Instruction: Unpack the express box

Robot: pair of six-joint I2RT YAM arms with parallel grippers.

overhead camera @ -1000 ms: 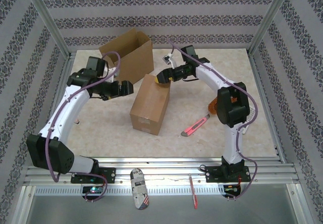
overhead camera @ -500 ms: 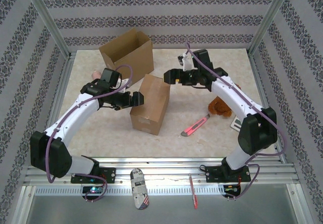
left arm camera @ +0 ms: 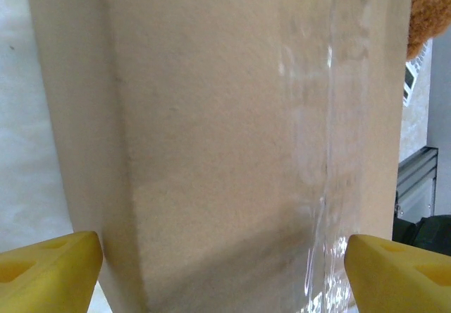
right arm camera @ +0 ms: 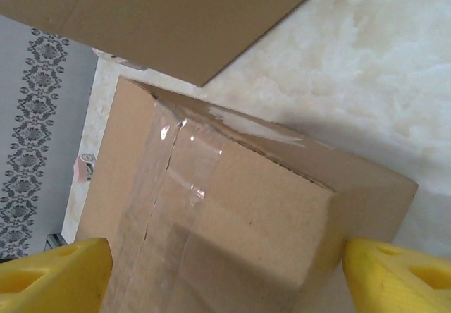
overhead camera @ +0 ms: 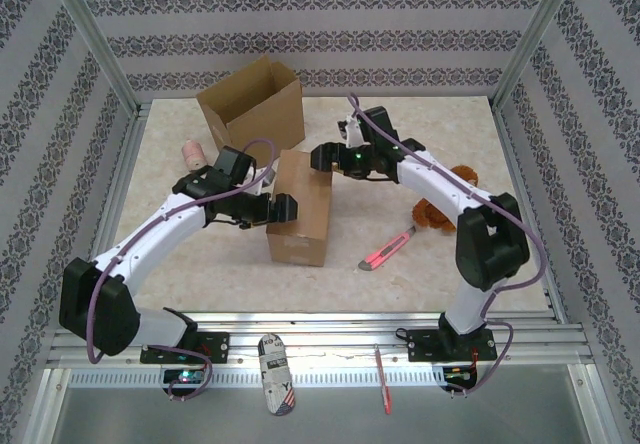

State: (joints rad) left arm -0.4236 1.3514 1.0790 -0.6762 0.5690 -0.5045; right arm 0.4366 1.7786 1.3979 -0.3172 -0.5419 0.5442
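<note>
Currently: taped box (overhead camera: 310, 204) stands at tabletop centre, seam unbroken. Left gripper (overhead camera: 280, 210) spread wide, straddling box's left side. Right gripper (overhead camera: 320, 157) likewise spread over far end, likely bracing box for cutting. Knife (overhead camera: 386, 251) untouched toward near-right edge.

**Laboratory robot test cell.**
Aluminium frame posts (overhead camera: 95, 49) rise at the far corners of a marble-patterned table (overhead camera: 450, 124); patterned wall panels (overhead camera: 320, 39) enclose it on three sides; a slotted mounting rail (overhead camera: 320, 329) runs along its near edge.
</note>
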